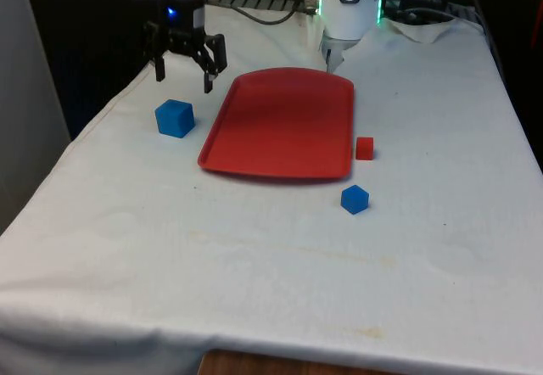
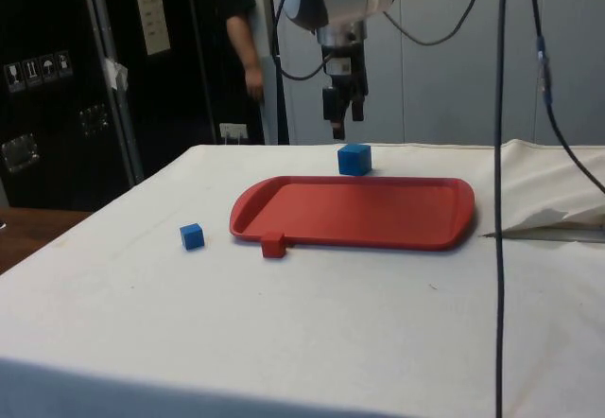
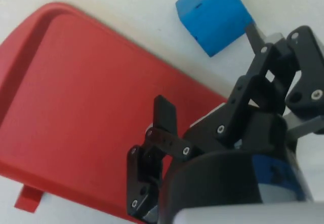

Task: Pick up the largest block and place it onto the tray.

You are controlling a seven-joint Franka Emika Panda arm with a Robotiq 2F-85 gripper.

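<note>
The largest block, a blue cube point(image 1: 175, 119) point(image 2: 354, 159) point(image 3: 215, 15), rests on the white cloth just off the red tray's point(image 1: 280, 125) point(image 2: 359, 212) point(image 3: 76, 92) side, at the front view's left. My gripper point(image 1: 183, 81) point(image 2: 340, 123) point(image 3: 207, 72) hangs open and empty above the cloth, almost directly over the cube and well above it. Nothing lies on the tray.
A small red block point(image 1: 364, 148) point(image 2: 273, 245) point(image 3: 28, 198) touches the tray's other long side. A small blue block point(image 1: 355, 198) point(image 2: 192, 236) lies nearer the front edge. A person point(image 2: 241, 30) stands behind the table. Crumpled cloth and cables point(image 1: 424, 19) lie at the far end.
</note>
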